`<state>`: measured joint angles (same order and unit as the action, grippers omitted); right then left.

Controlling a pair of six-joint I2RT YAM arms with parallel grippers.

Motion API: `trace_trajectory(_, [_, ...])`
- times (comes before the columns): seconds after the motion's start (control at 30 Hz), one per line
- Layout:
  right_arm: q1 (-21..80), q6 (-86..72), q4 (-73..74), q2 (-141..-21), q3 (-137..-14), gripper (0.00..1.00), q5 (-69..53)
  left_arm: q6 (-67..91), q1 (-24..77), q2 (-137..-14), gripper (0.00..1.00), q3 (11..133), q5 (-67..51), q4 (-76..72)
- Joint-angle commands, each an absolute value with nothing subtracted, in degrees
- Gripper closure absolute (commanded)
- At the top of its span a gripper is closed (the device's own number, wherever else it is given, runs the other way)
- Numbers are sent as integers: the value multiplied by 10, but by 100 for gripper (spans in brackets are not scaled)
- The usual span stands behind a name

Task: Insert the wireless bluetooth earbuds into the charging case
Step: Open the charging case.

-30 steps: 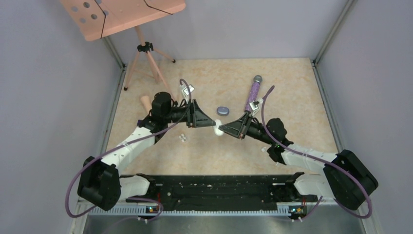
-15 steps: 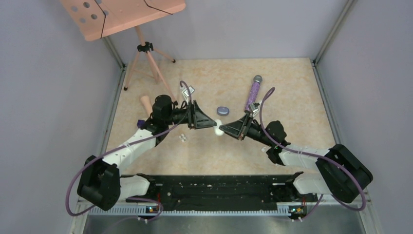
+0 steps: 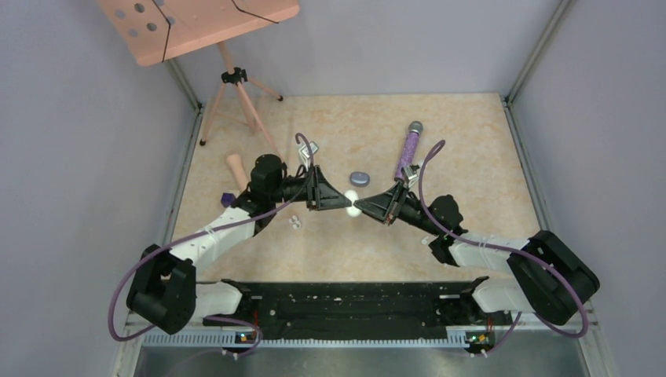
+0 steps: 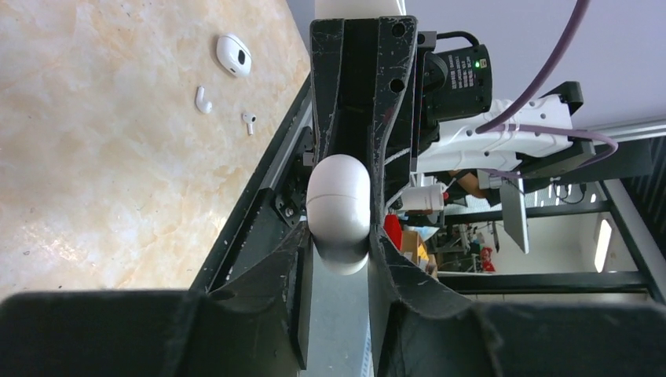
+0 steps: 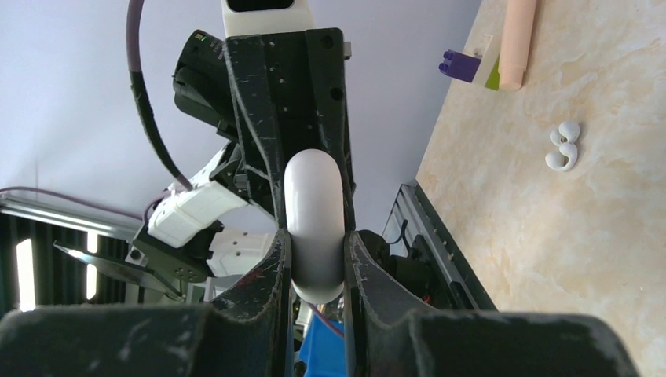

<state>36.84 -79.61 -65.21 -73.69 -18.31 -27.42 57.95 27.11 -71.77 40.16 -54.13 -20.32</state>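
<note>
L gripper (image 3: 345,203): your jaws sit closed on one end of the white charging case (image 4: 338,208), fingers touching both sides. R gripper (image 3: 364,207): clamped on the other end of the same case, pads (image 5: 279,259) pressed flat against it. The case hangs in mid-air btw the two grippers, tip to tip, above the table (image 3: 471,157). Seam line shows across it; lid looks shut.

- Just beyond the tips: gray-blue oval case (image 3: 359,178), on the table, apart from both grippers.
- Your left, near the L forearm: white earbud pair (image 3: 294,222) on the table, the two buds touching each other (R wrist view).
- Beyond the R gripper: purple glitter mic (image 3: 408,149), lying flat.
- L wrist view only: small white case (image 4: 233,55) w/ two stemmed earbuds (image 4: 203,100) near it, not touching.
- Left edge: peach cylinder (image 3: 235,166) and purple block (image 3: 228,197).
- Far-left corner: tripod (image 3: 236,77) carrying a peach board (image 3: 196,23).
</note>
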Motion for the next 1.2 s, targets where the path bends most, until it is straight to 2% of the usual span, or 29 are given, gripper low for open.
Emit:
trace_trajectory(0.0, [366,-797,-700,-735,-185,100,-271,585,274,-717,81,401,-534,-238])
trace_trajectory(0.07, [366,-798,-698,-733,-180,100,-267,590,274,-714,98,402,-537,-243])
trace_trajectory(0.1, [366,-799,-697,-733,-179,100,-265,592,274,-711,100,401,-540,-245])
trace_trajectory(0.23, [364,-811,-700,-740,-170,100,-259,608,273,-694,100,396,-555,-270])
trace_trajectory(0.4, [354,-853,-771,-778,-151,99,-258,612,274,-668,100,394,-565,-274])
trace_trajectory(0.57, [354,-856,-778,-792,-154,73,-262,613,274,-653,100,392,-569,-270])
trace_trajectory(0.6, [355,-853,-773,-789,-155,71,-262,613,273,-650,100,391,-570,-270])
trace_trajectory(0.97, [354,-775,-600,-701,-177,54,-249,597,273,-630,100,389,-569,-227])
trace_trajectory(1.17, [354,-695,-420,-611,-211,45,-211,534,261,-629,100,410,-555,-108])
